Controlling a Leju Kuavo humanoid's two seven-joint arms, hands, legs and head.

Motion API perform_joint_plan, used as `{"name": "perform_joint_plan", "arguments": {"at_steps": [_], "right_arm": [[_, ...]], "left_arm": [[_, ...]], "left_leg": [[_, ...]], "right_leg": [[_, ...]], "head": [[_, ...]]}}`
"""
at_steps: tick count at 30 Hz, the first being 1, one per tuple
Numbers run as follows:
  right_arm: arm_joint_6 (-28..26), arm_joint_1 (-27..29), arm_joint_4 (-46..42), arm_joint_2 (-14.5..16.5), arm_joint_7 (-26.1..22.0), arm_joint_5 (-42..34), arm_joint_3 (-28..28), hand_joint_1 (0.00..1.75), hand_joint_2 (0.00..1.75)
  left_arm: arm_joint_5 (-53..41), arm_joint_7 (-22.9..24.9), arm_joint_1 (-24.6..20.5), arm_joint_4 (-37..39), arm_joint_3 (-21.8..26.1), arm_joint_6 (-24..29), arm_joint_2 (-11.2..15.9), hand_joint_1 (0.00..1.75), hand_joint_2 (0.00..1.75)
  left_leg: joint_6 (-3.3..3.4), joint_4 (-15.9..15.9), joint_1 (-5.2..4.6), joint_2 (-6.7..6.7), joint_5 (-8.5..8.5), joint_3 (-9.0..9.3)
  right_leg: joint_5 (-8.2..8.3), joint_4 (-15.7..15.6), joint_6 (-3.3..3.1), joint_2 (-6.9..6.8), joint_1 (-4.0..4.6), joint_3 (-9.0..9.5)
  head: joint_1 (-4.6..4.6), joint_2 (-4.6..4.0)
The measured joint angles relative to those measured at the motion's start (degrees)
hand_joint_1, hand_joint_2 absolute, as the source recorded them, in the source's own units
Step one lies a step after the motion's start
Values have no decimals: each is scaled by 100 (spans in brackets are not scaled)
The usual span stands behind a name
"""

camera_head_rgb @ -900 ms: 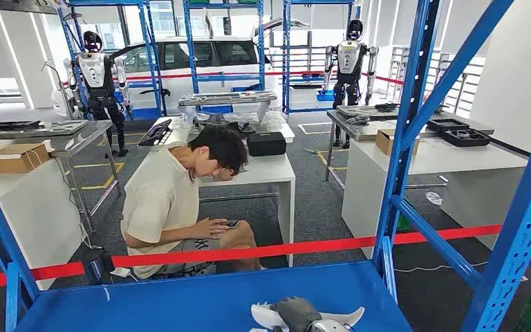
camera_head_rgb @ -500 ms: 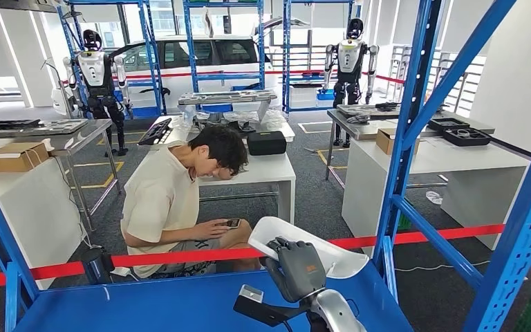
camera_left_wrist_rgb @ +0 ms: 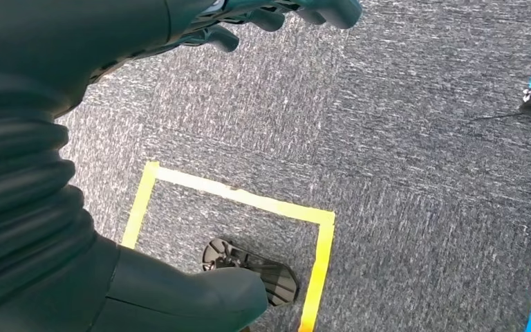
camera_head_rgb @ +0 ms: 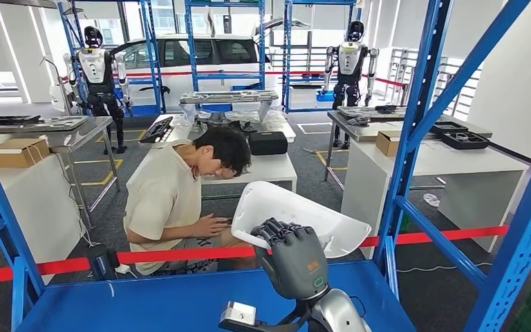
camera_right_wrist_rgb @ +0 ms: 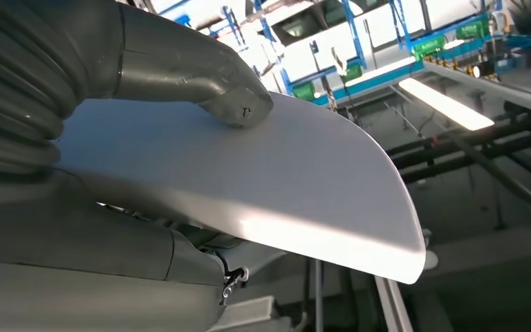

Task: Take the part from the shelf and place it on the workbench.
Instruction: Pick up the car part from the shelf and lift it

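The white part (camera_head_rgb: 297,218), a smooth curved shell with a rounded rim, is held up above the blue shelf (camera_head_rgb: 180,301) by the right hand (camera_head_rgb: 294,252), thumb pressed on its face. A blue upright (camera_head_rgb: 411,138) stands just beside its right edge. The left hand (camera_left_wrist_rgb: 263,14) hangs over grey carpet, holding nothing, fingers loosely curled.

Your right hand (camera_head_rgb: 296,257) holds part (camera_head_rgb: 297,216) above shelf (camera_head_rgb: 180,301); person (camera_head_rgb: 173,200) sits behind, workbench (camera_head_rgb: 449,160) right.
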Motion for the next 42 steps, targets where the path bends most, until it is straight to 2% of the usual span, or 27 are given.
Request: {"name": "perform_joint_plan", "arguments": {"at_steps": [1, 2, 5, 7, 10, 12, 14, 16, 17, 18, 20, 22, 25, 26, 27, 29, 30, 31, 32, 33, 34, 35, 37, 38, 40, 41, 42], "right_arm": [[1, 15, -52, -21, 2, 17, 27, 175, 175], [2, 24, -103, -39, 7, 32, 52, 175, 175], [14, 19, -243, -90, 52, 42, 104, 175, 175], [31, 16, -303, -134, 101, 25, 145, 175, 175], [32, 19, -354, -173, 128, -26, 168, 175, 175], [27, 17, -379, -180, 125, -55, 172, 175, 175], [24, 24, -384, -187, 127, -83, 180, 175, 175], [15, 43, -387, -202, 132, -106, 191, 175, 175], [4, 55, -397, -211, 142, -113, 195, 175, 175], [-12, 68, -420, -219, 159, -117, 198, 175, 175], [-56, 96, -499, -229, 202, -121, 199, 175, 175], [-86, 111, -574, -235, 226, -119, 200, 175, 175], [-100, 144, -662, -269, 286, -113, 200, 175, 175], [-111, 164, -695, -295, 317, -110, 197, 175, 175], [-136, 187, -731, -329, 347, -106, 188, 175, 175], [-207, 258, -816, -392, 400, -88, 132, 175, 175], [-247, 299, -856, -417, 420, -79, 86, 175, 175], [-280, 338, -889, -435, 434, -67, 38, 175, 175], [-311, 371, -917, -448, 443, -49, -9, 175, 175], [-344, 396, -944, -458, 449, -27, -55, 175, 175], [-376, 411, -974, -464, 458, -1, -100, 175, 175], [-414, 420, -1009, -468, 468, 22, -154, 175, 175], [-480, 436, -1083, -470, 485, 57, -266, 175, 175], [-503, 444, -1110, -474, 489, 69, -321, 175, 175], [-521, 452, -1139, -480, 493, 85, -393, 175, 175], [-524, 449, -1147, -481, 491, 92, -410, 175, 175], [-535, 445, -1157, -481, 485, 105, -422, 175, 175]], "left_arm": [[5, -1, 0, 0, 1, 9, -7, 0, 175], [6, -3, -1, 0, 1, 16, -15, 0, 175], [-2, -1, -16, -4, 1, 32, -28, 0, 175], [-16, 3, -27, -13, 1, 39, -29, 0, 175], [-43, 25, -32, -17, 1, 44, -32, 0, 175], [-53, 38, -32, -16, 1, 45, -36, 0, 175], [-59, 40, -34, -17, 1, 46, -38, 0, 175], [-61, 39, -31, -17, 1, 49, -35, 0, 175], [-61, 38, -31, -17, 1, 50, -33, 0, 175], [-62, 36, -32, -17, 1, 50, -33, 0, 175], [-65, 32, -41, -20, 1, 52, -29, 0, 175], [-68, 23, -52, -25, 1, 56, -27, 0, 175], [-74, 16, -61, -32, 1, 64, -27, 0, 175], [-78, 17, -65, -37, 1, 64, -25, 0, 175], [-82, 20, -71, -42, 1, 64, -23, 0, 175], [-89, 34, -81, -46, 1, 64, -22, 0, 175], [-91, 43, -81, -46, 1, 64, -25, 0, 175], [-92, 50, -80, -44, 1, 64, -28, 0, 175], [-93, 56, -80, -43, 1, 64, -31, 0, 175], [-95, 62, -80, -42, 1, 64, -34, 0, 175], [-98, 74, -81, -42, 1, 64, -37, 0, 175], [-101, 87, -83, -42, 1, 65, -39, 0, 175], [-103, 110, -86, -42, 1, 70, -42, 0, 175], [-103, 117, -87, -42, 1, 74, -43, 0, 175], [-103, 130, -85, -42, 1, 80, -45, 0, 175], [-103, 134, -83, -42, 1, 81, -46, 0, 175], [-103, 137, -81, -41, 1, 82, -47, 0, 175]], "left_leg": [[-5, 16, 9, 3, -3, -12], [-19, 39, 25, 4, -11, -22], [-128, 160, 75, -3, -77, -86], [-216, 235, 66, -16, -105, -145], [-318, 276, 75, -21, -116, -203], [-347, 557, 87, -19, -347, -331], [-343, 1234, 80, -17, -755, -600], [-320, 1762, 67, -18, -951, -782], [-294, 1746, 57, -18, -890, -738], [-257, 1515, 43, -18, -743, -591], [-175, 750, -1, -15, -463, -143], [-148, 293, -58, -13, -337, 82], [-89, 191, -89, -8, -202, 2], [-41, 170, -77, 2, -131, -38], [0, 150, -61, 13, -54, -90], [48, 148, -53, 25, 79, -232], [49, 157, -53, 28, 140, -316], [44, 169, -52, 30, 198, -403], [35, 187, -48, 35, 254, -493], [20, 210, -41, 40, 302, -582], [-2, 242, -33, 44, 344, -667], [-29, 283, -31, 46, 379, -745], [-97, 350, -34, 43, 437, -839], [-137, 363, -38, 41, 471, -858], [-218, 358, -27, 32, 529, -878], [-252, 400, -18, 25, 471, -916], [-279, 526, -9, 17, 317, -977]], "right_leg": [[6, 164, 22, -1, -19, -72], [121, 102, 44, -4, -39, -37], [570, -859, 92, -15, -73, 453], [572, -1147, 12, -5, -52, 581], [569, -1179, -191, 7, -30, 523], [626, -1219, -291, 0, -25, 493], [680, -1228, -359, -6, 4, 442], [737, -1223, -395, -8, 50, 367], [770, -1220, -402, -7, 74, 328], [804, -1218, -402, -6, 93, 292], [880, -1215, -383, -3, 120, 230], [963, -1228, -328, -7, 116, 202], [1069, -1282, -217, -11, 89, 176], [977, -1237, -181, -9, 84, 135], [792, -1102, -150, -6, 78, 69], [221, -507, -95, -5, 55, -118], [19, -153, -72, -5, 47, -194], [-68, 126, -52, -5, 40, -224], [-26, 243, -37, -5, 33, -171], [100, 161, -25, -7, 24, -21], [236, -111, -15, -10, 12, 231], [279, -501, -9, -14, 4, 529], [223, -1117, -67, -3, 21, 956], [173, -1248, -116, 7, 35, 1023], [235, -1283, -227, 12, 45, 982], [288, -1287, -280, 7, 42, 944], [348, -1299, -328, -1, 37, 895]], "head": [[-1, 0], [-1, 0], [-1, 0], [-4, 0], [-9, 0], [-11, 0], [-13, 0], [-13, 0], [-13, 0], [-13, 0], [-11, 0], [-9, 0], [-9, 0], [-5, 0], [-2, 0], [5, 0], [5, 0], [5, 0], [7, 0], [8, 0], [8, 0], [9, 0], [8, 0], [2, 0], [3, 0], [2, 0], [4, 0]]}}
